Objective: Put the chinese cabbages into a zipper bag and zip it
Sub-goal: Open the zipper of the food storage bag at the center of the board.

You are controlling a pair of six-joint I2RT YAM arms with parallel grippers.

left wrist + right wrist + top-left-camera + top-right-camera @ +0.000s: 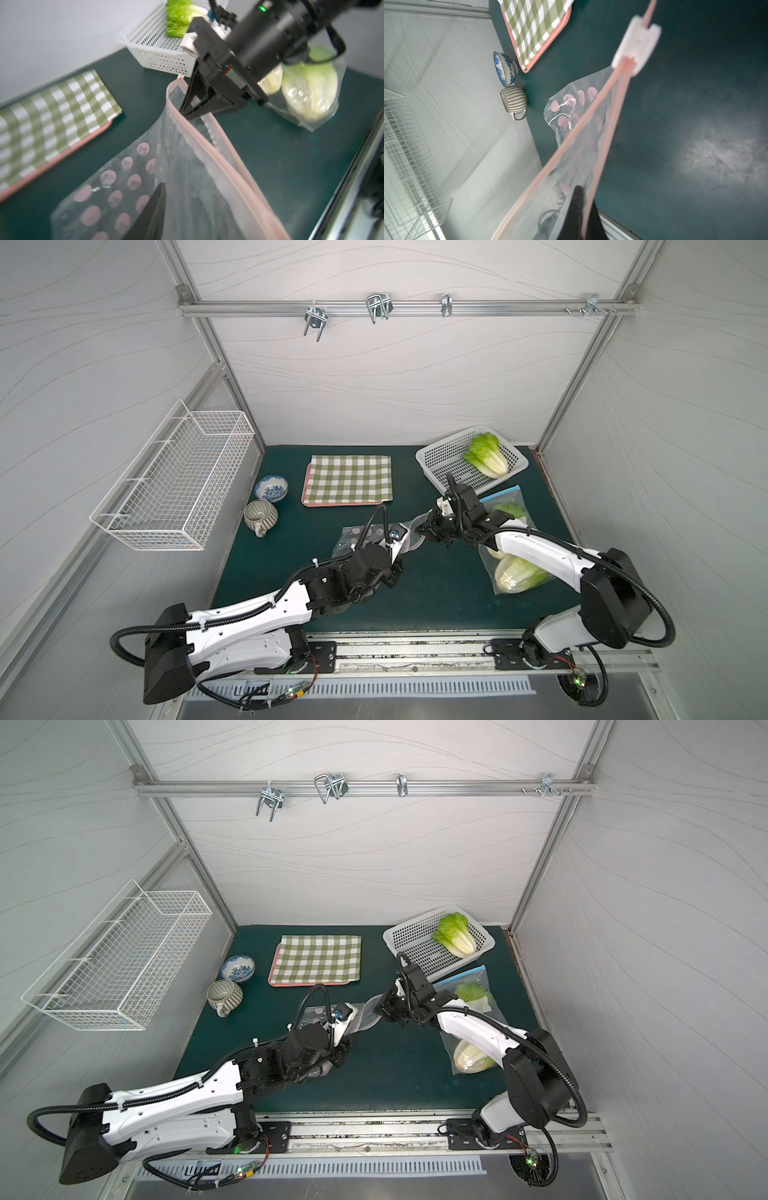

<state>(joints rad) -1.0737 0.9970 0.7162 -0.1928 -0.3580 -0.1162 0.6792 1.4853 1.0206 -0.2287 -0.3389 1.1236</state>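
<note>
Grey panelled walls box in a dark green desk (436, 597), and the step in hand looks to be opening up a second bag. The right hand (426, 531) is clenched on the rim of the dotted zipper bag (116, 187), its tips pinched on one lip just beside the pink zipper track (218, 158). The bag's mouth end is raised off the desk between the two arms, with the lips parted and the white slider (636, 43) parked at the track's far end. The left hand (407, 545) is in among the film, and only one dark finger (156, 205) shows in the left wrist view, so I cannot tell whether it is gripping or released. Two bagged cabbages (519, 574) lie in a blue-zipped bag (505, 495) on the desk under the right arm, their pale ribbed bases and green tops clouded by plastic. The loose cabbage (486, 456) lies on its side in the white basket (428, 456) at the back, crinkled bright green leaves above a white base, well apart from both hands. By my reckoning the next move calls for the left hand to take the opposite lip so the mouth gapes wide before the loose cabbage is fetched. Film this thin would likely sag shut if held by one lip alone.
</note>
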